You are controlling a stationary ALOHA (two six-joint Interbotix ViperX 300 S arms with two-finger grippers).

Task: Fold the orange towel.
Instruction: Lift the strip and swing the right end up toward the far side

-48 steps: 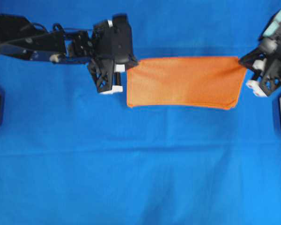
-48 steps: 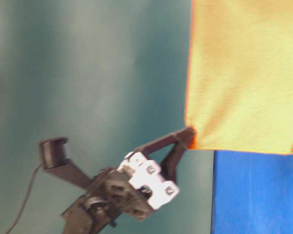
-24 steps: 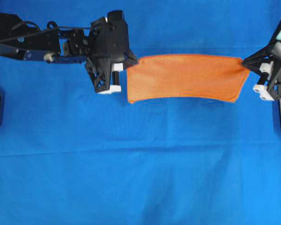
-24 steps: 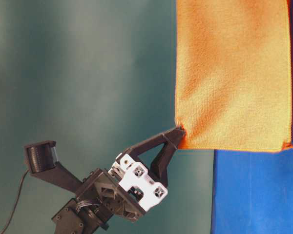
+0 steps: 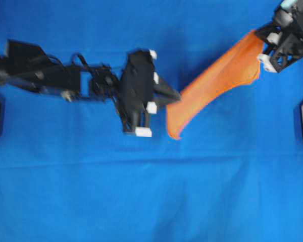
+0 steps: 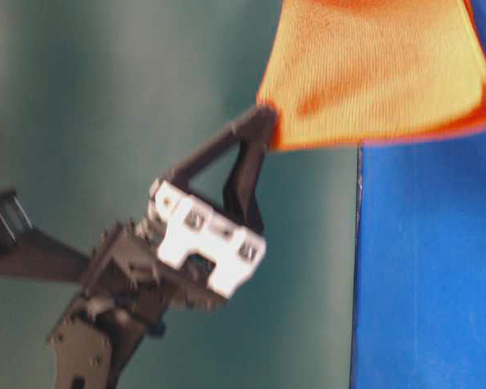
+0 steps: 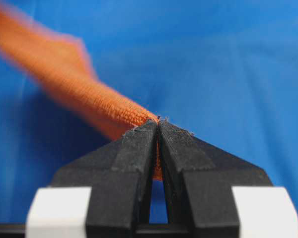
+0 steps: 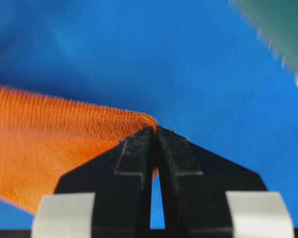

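the left claw (image 5: 175,97) and the right claw (image 5: 260,36) both stayed pinched tight on corners of the orange towel (image 5: 217,78), which had swung from flat and wide to a slanted strip hanging over the blue table cloth (image 5: 141,191), so the next fold looked started.

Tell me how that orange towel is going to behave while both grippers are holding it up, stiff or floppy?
Probably floppy: the orange towel sags and curves between the left gripper and the right gripper rather than spanning flat. Likely light, since pinches at two corners carry it. Its fuzzy weave bunches at the closed tips, so it seems unlikely to slip.
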